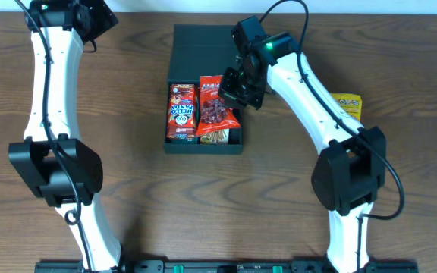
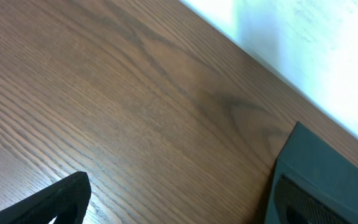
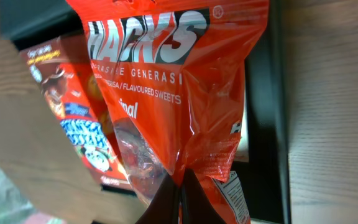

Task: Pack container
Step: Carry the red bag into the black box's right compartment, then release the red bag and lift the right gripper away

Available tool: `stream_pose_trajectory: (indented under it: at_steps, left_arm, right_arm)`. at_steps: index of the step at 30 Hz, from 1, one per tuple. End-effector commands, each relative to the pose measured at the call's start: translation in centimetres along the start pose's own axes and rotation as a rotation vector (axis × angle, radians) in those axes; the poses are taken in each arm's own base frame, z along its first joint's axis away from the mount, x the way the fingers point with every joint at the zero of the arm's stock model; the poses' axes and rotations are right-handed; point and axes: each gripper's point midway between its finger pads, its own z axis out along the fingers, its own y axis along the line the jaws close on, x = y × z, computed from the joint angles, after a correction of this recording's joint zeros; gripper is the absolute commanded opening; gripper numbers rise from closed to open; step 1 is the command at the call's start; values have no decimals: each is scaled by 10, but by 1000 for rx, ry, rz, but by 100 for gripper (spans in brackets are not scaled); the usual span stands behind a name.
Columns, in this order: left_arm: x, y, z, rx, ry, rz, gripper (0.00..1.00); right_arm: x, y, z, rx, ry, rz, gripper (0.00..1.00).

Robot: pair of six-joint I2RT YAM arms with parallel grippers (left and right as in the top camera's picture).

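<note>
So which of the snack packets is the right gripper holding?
The orange-red Hacks sweets bag, pinched by the right gripper; the Hello Panda carton lies free beside it.

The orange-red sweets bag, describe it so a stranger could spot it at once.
Find the dark open container mid-table. Of its snacks, the sweets bag is on the side toward the right arm, pinched by the right hand. It is a glossy crinkled pouch with a clear window, unlike the stiff red-brown carton beside it.
</note>
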Motion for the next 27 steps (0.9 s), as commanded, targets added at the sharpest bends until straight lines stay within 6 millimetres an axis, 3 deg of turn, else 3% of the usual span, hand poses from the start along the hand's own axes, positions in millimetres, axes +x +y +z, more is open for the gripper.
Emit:
stream_pose_trajectory:
  at_steps: [1,3,4,6,8,9,11,12,14,15,16,17,18,20,23,27]
  left_arm:
    - [-2,9,1,-26,-3,-19,95]
    - [-2,9,1,-25,-3,-19,95]
    - [-2,9,1,-25,-3,-19,96]
    - [-2,9,1,-24,-4,-19,95]
    - [-2,9,1,-24,-4,-19,95]
    - [-2,8,1,-24,-3,-19,95]
    - [-2,8,1,-22,-2,-19,95]
    - [-2,8,1,-22,-2,-19,95]
    - [-1,8,1,-22,-2,-18,95]
    - [-1,7,1,-21,-1,-18,96]
    - [-1,8,1,-22,-1,-18,95]
    - [-1,7,1,-21,-1,-17,95]
    - [-1,7,1,-22,-1,-17,95]
    - [-1,7,1,-21,-1,-17,95]
    - [-1,7,1,-22,-1,-17,95]
    - [-1,7,1,-22,-1,-17,96]
  right_arm:
    - [-2,-7,7,29,-13,37,2]
    - [-1,-11,13,33,-5,37,1]
    - [0,-14,17,38,4,37,8]
    - [5,-17,23,35,31,21,2]
    - [8,-22,27,42,45,23,3]
    - [8,-24,29,46,47,18,21]
    - [7,-26,29,47,46,-23,83]
    - [6,-26,29,47,44,-44,94]
    - [3,-28,28,46,40,-66,98]
    - [1,-29,27,44,39,-72,95]
    - [0,-29,26,35,41,-88,84]
    - [-1,-28,24,18,49,-111,67]
    - [-2,-25,21,-8,58,-142,43]
    - [-3,-14,9,-100,82,-233,17]
    - [-7,-1,-15,-203,78,-331,23]
    - [-17,9,-66,-305,-9,-483,31]
